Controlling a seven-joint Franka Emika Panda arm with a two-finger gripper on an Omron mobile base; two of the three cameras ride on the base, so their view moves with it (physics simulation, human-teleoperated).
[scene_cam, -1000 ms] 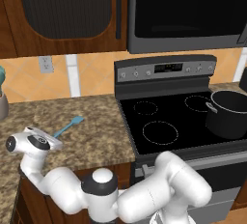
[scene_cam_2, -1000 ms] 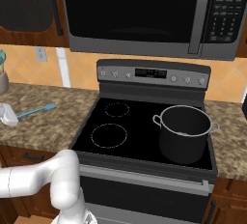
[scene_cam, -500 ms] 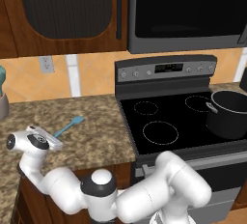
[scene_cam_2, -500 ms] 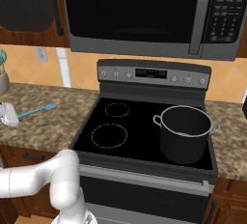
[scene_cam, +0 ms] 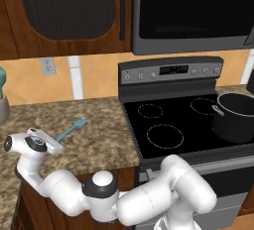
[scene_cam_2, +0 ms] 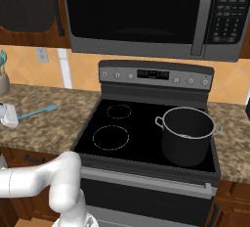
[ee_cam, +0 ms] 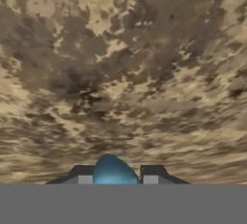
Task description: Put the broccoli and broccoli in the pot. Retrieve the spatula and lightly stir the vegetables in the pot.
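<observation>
The light-blue spatula lies on the brown granite counter left of the stove, blade toward the wall. My gripper sits low over the near end of its handle, at the counter's front left. In the hand view the spatula shows as a blue rounded end pinched between my two dark fingertips, so my gripper is shut on it. From the right base view, the spatula runs to my gripper. The dark pot stands on the stove's front right burner. The broccoli is out of view.
The black glass stove fills the middle, its control panel behind it and a microwave above. A grey crock holding teal utensils stands at the counter's far left by the wall. A dark wood cabinet hangs over the counter.
My fingers have closed on the spatula's handle end. The hand has stayed in place and the spatula still lies on the counter.
</observation>
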